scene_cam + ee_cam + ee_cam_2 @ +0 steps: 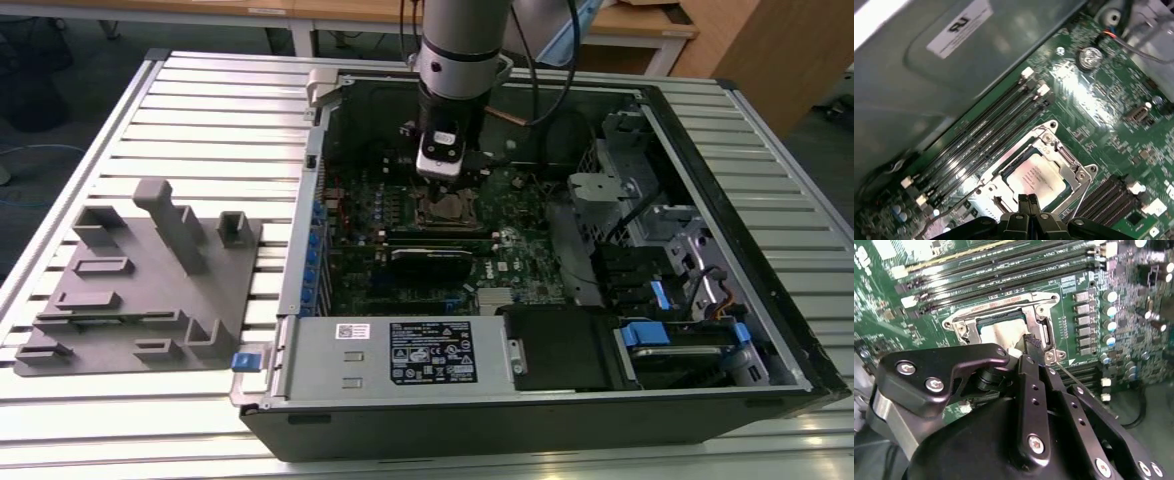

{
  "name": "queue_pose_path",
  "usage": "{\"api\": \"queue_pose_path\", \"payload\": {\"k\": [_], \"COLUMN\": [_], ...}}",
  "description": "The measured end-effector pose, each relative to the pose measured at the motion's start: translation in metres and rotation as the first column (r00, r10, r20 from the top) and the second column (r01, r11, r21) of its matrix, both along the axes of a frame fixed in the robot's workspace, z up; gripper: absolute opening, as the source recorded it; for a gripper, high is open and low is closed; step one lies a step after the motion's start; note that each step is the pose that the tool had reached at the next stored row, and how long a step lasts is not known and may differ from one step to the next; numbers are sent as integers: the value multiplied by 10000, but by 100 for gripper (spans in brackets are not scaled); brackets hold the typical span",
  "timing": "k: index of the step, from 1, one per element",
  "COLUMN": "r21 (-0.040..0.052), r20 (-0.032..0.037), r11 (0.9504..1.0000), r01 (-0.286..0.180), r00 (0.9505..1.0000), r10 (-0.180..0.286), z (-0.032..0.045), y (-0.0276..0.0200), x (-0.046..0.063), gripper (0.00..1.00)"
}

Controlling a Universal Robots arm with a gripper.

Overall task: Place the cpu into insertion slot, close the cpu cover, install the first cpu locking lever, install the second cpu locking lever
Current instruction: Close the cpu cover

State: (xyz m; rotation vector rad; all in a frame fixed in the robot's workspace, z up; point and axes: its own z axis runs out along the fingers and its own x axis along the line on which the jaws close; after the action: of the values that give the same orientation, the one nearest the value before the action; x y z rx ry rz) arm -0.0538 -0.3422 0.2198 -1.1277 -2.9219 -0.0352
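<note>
As tool (1033,346) fingers pinch together, its body half-hides cpu (1003,332), second wrist view.

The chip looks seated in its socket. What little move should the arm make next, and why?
Probably ease the shut gripper onto the thin locking lever beside the insertion slot: the cpu lies inside, the cpu cover looks down, and the lever seems unlatched.

My gripper (1029,201) links are matt black, with bright screws (1036,442). The cpu (1036,177) top is dull pale metal, the cpu cover (1046,147) bright silvery metal, the circuit board (1094,115) glossy green.
</note>
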Motion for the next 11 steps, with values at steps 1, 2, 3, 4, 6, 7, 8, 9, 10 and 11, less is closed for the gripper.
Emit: {"api": "queue_pose_path", "payload": {"k": [1,2,3,4,6,7,8,9,10,11], "r21": [-1,0,-1,-1,-1,-1,0,0,-1,-1], "r20": [0,0,0,-1,-1,-1,0,0,-1,0], "r11": [9998,9993,9985,9973,9941,9920,9895,9865,9834,9800], "r01": [-178,-376,-549,-729,-1087,-1266,-1443,-1638,-1814,-1991], "r00": [9998,9993,9985,9973,9941,9920,9895,9865,9834,9800], "r10": [178,376,549,729,1087,1266,1443,1638,1814,1991], "z": [-1,-2,-3,-4,-6,-7,-8,-9,-10,-11], "y": [0,0,0,0,0,0,0,0,0,0], "x": [0,0,0,0,0,0,0,0,0,0], "gripper": [11,11,11,11,11,11,11,11,11,11]}}
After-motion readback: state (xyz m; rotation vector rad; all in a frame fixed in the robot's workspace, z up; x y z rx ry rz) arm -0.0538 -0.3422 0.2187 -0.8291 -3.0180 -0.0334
